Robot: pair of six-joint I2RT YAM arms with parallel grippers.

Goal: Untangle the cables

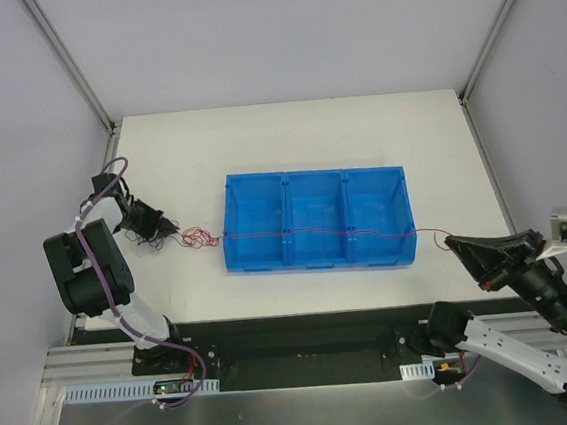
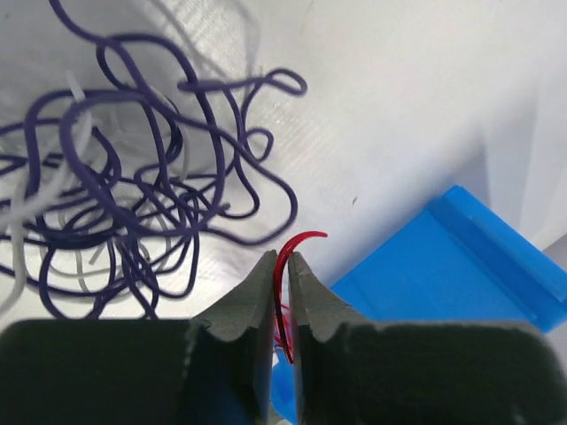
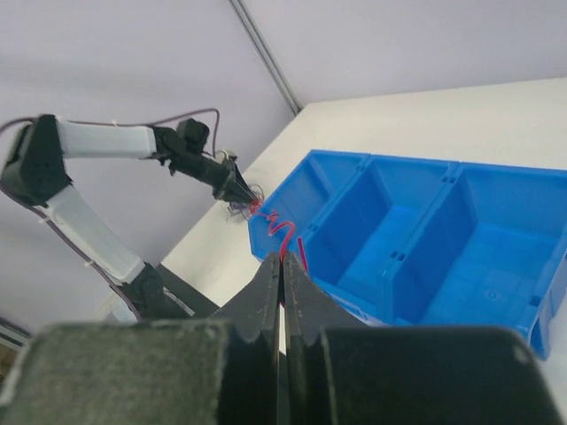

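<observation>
A red cable (image 1: 316,231) runs from curls on the table left of the bin, across the bin's three compartments, to the right. My left gripper (image 1: 172,226) has its jaws a narrow slit apart, with the red cable's end (image 2: 306,237) between the tips (image 2: 282,257). Beside it lies a loose clump of dark purple cable (image 2: 133,195) and white cable (image 2: 27,212), seen as a dark knot (image 1: 151,242) from above. My right gripper (image 1: 450,242) is shut on the red cable's other end (image 3: 282,226), its tips (image 3: 282,257) pressed together.
A blue three-compartment bin (image 1: 310,173) stands mid-table between the arms; its near corner (image 2: 461,266) lies just right of my left fingers. The left arm (image 3: 97,142) reaches in from the table's left edge. Frame posts rise at the table's back corners.
</observation>
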